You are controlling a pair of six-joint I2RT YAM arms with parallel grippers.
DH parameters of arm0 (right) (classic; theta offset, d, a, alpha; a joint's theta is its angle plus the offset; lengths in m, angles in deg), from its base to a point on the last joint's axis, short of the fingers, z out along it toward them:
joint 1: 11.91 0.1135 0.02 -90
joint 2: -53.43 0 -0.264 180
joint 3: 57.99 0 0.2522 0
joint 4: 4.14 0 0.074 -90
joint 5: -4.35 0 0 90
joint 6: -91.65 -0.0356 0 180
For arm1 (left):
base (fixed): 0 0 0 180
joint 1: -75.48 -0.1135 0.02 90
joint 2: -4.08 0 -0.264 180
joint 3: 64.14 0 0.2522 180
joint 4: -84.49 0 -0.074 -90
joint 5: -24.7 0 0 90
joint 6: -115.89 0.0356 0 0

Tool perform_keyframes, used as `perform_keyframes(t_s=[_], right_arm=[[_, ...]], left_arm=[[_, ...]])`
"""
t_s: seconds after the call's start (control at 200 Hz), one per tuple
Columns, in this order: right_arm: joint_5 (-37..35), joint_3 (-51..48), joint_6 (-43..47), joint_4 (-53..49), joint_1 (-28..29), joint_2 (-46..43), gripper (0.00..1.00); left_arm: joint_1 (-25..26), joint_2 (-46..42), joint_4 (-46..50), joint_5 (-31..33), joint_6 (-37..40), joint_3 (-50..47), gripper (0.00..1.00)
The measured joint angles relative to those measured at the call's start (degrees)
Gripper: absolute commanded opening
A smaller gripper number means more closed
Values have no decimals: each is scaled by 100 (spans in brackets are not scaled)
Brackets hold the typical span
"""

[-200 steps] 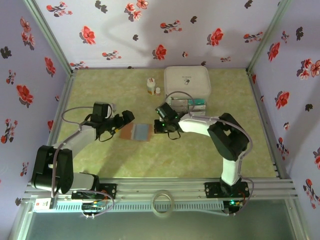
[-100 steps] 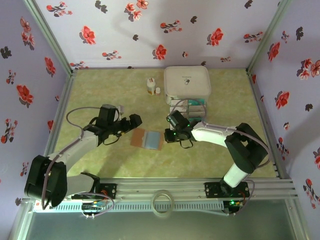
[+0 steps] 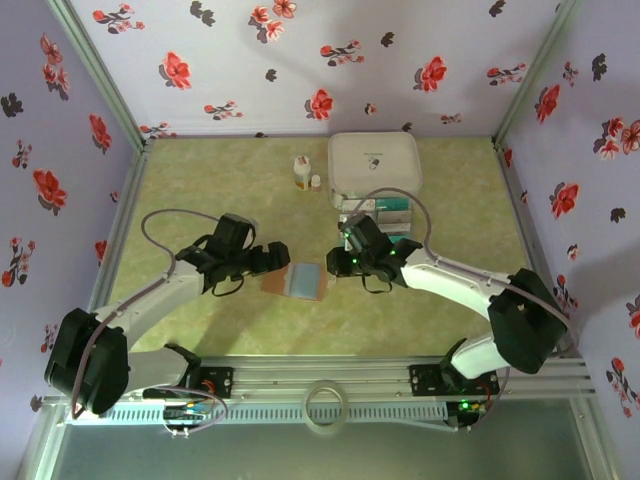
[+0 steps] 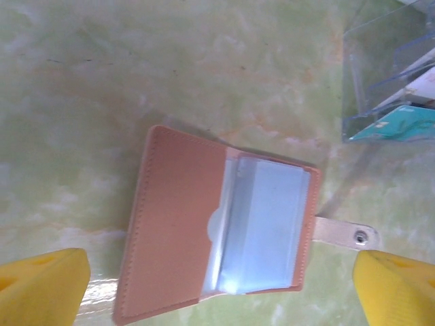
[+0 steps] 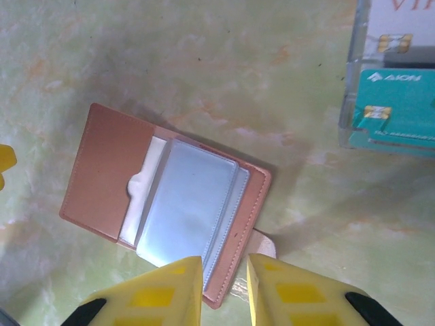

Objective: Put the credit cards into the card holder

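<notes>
The card holder [image 3: 296, 281] lies open and flat on the table, brown flap to the left and pale blue sleeves to the right. My left gripper [image 3: 272, 258] hovers at its left side, wide open; in the left wrist view the card holder [image 4: 217, 231] lies below the left gripper [image 4: 221, 291]. My right gripper [image 5: 224, 293] stands over the card holder's [image 5: 170, 197] right edge and strap, jaws a narrow gap apart. The credit cards sit in a clear tray [image 3: 385, 212]: a teal card [image 5: 397, 112] and a white card [image 5: 401, 27] show.
A large white box [image 3: 373, 165] stands behind the clear tray. Two small white bottles [image 3: 301, 172] stand to its left. Floral walls close in the table on three sides. Open tabletop lies in front of the card holder.
The card holder has slid right and toward the near edge. Both arms moved with it. The right jaws, shut a second ago, have parted a little.
</notes>
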Motion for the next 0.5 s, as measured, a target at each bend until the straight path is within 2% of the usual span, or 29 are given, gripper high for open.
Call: perform_keyframes(t_s=[0.215,0.5], right_arm=[[76,90,-197,243,192,560,22],[114,535,-251,516,264,1355,15]], left_arm=[[0,0,278,330,83,4,100],[76,79,350,448,192,149,100]])
